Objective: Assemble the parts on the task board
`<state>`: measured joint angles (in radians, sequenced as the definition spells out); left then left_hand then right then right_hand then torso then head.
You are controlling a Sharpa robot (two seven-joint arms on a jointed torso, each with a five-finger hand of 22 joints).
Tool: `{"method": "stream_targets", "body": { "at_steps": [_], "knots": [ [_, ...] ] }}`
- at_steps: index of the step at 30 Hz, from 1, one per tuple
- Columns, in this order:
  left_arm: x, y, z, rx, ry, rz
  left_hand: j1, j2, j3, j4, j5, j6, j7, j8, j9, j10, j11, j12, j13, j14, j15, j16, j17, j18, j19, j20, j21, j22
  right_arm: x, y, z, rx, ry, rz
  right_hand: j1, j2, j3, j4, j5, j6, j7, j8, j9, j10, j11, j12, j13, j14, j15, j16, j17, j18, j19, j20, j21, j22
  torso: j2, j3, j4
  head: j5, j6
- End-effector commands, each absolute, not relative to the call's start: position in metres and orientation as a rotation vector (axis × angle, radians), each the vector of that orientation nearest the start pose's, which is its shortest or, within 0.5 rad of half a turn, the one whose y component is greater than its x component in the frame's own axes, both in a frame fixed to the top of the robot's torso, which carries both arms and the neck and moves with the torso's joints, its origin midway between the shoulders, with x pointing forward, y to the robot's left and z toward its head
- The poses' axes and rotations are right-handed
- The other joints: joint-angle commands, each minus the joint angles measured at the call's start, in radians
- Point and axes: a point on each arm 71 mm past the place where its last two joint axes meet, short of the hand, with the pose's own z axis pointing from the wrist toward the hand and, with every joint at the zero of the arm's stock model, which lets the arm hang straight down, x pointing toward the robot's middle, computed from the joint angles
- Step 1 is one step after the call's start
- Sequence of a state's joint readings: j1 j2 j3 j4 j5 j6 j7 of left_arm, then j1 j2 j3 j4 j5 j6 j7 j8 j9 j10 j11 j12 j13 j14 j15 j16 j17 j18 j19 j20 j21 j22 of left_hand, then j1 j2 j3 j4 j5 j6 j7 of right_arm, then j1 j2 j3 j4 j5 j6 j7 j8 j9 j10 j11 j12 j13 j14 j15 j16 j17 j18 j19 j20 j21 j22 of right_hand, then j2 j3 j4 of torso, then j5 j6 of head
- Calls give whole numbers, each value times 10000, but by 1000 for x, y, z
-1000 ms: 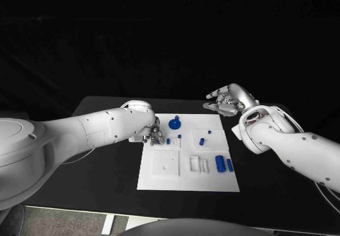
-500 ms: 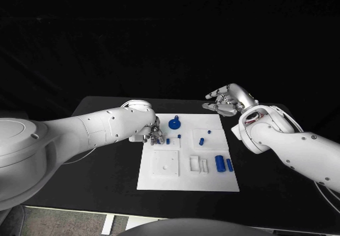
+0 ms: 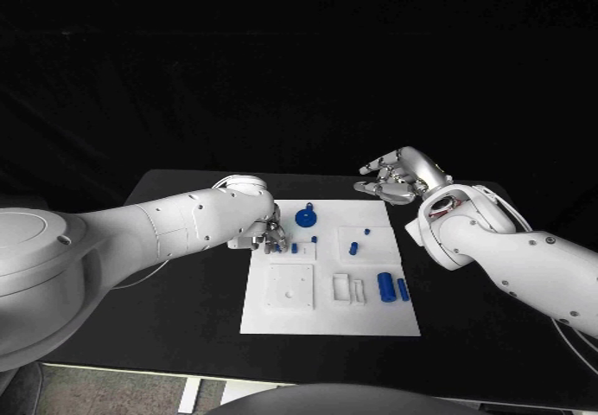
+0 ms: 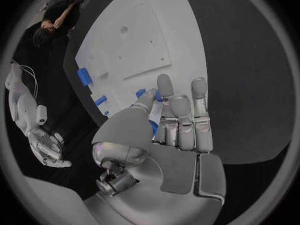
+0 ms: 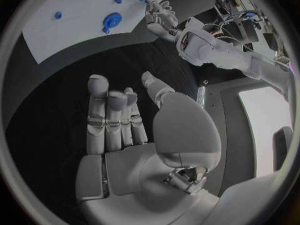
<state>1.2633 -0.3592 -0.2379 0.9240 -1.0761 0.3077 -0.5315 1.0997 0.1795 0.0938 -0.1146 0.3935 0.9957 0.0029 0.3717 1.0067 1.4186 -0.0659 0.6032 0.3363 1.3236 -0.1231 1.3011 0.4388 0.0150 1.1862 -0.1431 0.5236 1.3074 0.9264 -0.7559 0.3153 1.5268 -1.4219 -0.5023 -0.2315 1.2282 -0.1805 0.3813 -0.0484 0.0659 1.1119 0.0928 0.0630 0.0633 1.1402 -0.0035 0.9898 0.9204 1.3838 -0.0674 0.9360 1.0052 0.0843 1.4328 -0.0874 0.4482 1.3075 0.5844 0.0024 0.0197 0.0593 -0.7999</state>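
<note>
Blue part (image 4: 152, 125) sits pinched in the left hand's (image 3: 268, 232) fingers (image 4: 181, 120) over the task board (image 3: 330, 320); right hand's (image 3: 397, 177) fingers spread, empty.

Black matte table (image 3: 187, 285), rectangular, dark all round. Directly on it, approx centre: flat white rectangular task board (image 3: 327, 318), long side running front-to-back, lying flat w/ black margin on every side. Table surface shows again in left wrist view (image 4: 250, 70) beside the board edge (image 4: 181, 45), and in right wrist view (image 5: 56, 85) below the board (image 5: 56, 40).
</note>
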Motion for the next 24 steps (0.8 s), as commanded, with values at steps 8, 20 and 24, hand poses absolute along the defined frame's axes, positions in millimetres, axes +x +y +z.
{"method": "stream_targets", "body": {
  "at_steps": [8,20,24],
  "knots": [
    [544,147,-283,115,25025,-732,592,329,139,-87,-292,170,-70,125,-376,27,39,-98,-52,-44,-13,3,-7,-139,35,7,-103,198,487,-185,-179,2681,14808,7339,-32,104,58,9,18,48,-13,-11,-5,-80,6,43,-18,-67,29,24,-16,139,14,52,-31,429,-7,-7,7,3,-8],
    [543,145,-283,225,25074,-890,588,824,222,222,-718,-586,75,569,-418,-516,126,112,9,-204,107,-8,-117,-77,-42,119,-164,201,487,-185,-179,2660,14840,7325,-32,104,58,9,18,48,-13,-11,-5,-80,6,43,-18,-67,29,24,-16,139,14,52,-31,429,2,2,1,-3,-17],
    [544,145,-283,207,25020,-967,548,864,305,223,-656,-699,101,679,-460,-593,126,171,4,-227,124,-1,-135,-61,-38,130,-167,201,487,-186,-179,2657,14849,7318,-32,104,58,9,18,48,-13,-11,-5,-80,6,43,-18,-67,29,24,-16,139,14,52,-31,429,6,1,-2,-18,-19]
  ]
}}
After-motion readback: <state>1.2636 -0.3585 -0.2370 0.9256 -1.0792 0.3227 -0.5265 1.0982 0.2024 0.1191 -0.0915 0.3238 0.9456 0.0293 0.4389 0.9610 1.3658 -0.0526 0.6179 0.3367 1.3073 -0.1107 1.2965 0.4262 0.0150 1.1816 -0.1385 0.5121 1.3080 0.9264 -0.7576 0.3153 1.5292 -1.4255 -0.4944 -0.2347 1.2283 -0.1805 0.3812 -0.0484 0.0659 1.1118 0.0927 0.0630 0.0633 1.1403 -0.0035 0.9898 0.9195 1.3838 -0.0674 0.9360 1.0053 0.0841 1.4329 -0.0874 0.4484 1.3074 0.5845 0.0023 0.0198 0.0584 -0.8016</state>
